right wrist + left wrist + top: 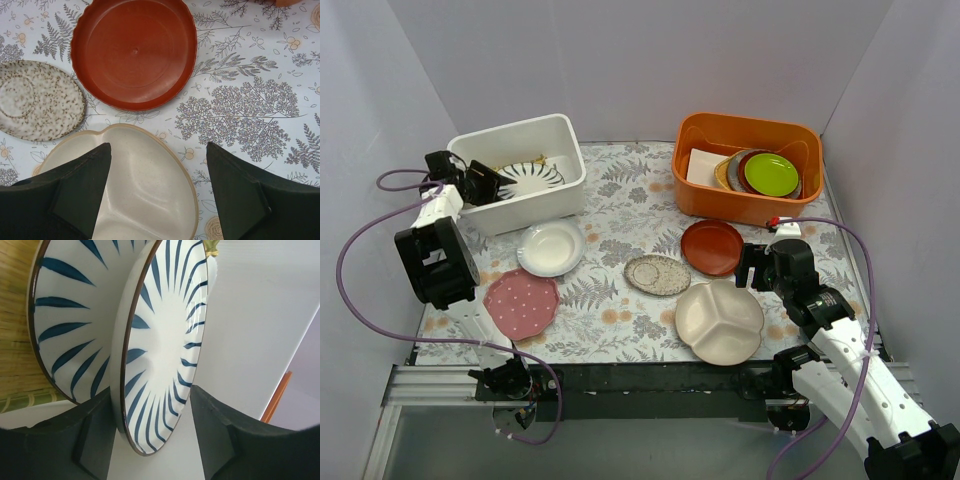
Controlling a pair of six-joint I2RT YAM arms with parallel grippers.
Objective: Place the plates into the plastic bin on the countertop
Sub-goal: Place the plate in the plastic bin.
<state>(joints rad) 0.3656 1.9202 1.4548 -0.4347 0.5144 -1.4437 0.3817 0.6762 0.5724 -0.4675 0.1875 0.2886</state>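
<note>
In the white plastic bin (570,180) my left gripper (490,185) stands open. The rim of a black-striped white plate (165,340) stands on edge between its fingers (95,425), leaning on a second striped plate (75,315). The left finger is at the plate's back and the right one stands off from its lower rim. On the countertop (610,225) lie the small white plate (551,247), pink dotted plate (521,303), speckled beige plate (657,274), red-brown plate (712,247) and cream divided plate (719,321). My right gripper (159,150) hangs open and empty over the cream plate's (145,185) edge.
The orange tub (720,200) at the back right holds the green plate (771,173) stacked on darker ones. A yellow bamboo mat (15,315) lies under the striped plates in the bin. Pale walls close in the left, back and right sides.
</note>
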